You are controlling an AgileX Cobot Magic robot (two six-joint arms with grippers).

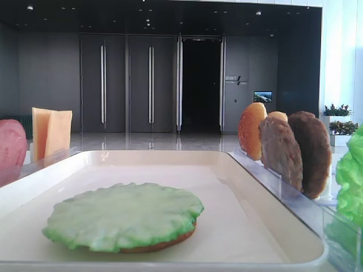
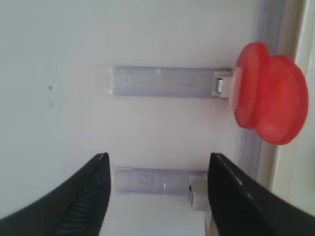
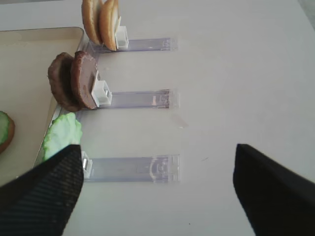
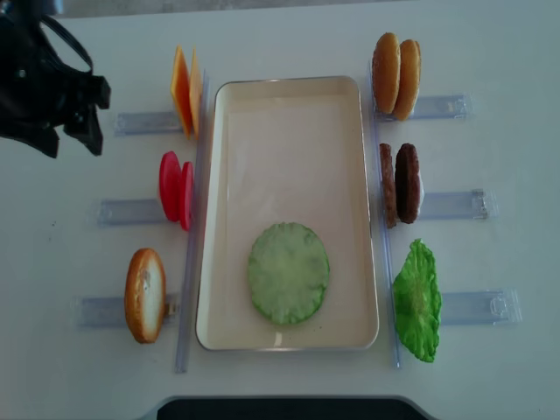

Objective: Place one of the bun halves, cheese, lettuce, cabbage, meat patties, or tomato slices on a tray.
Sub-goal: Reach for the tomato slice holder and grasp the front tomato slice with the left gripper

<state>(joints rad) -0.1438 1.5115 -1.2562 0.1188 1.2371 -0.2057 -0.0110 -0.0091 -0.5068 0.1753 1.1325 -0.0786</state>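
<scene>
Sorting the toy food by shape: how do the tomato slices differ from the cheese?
The tomato slices are round red discs; the cheese is thin, square and pale orange. The tomato slices look thicker than the cheese. Both stand on edge in clear holders left of the tray.

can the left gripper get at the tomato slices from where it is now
Probably yes. The left gripper is open and holds nothing, and the tomato slices stand upright in their holder just ahead, with only bare table between.
</scene>
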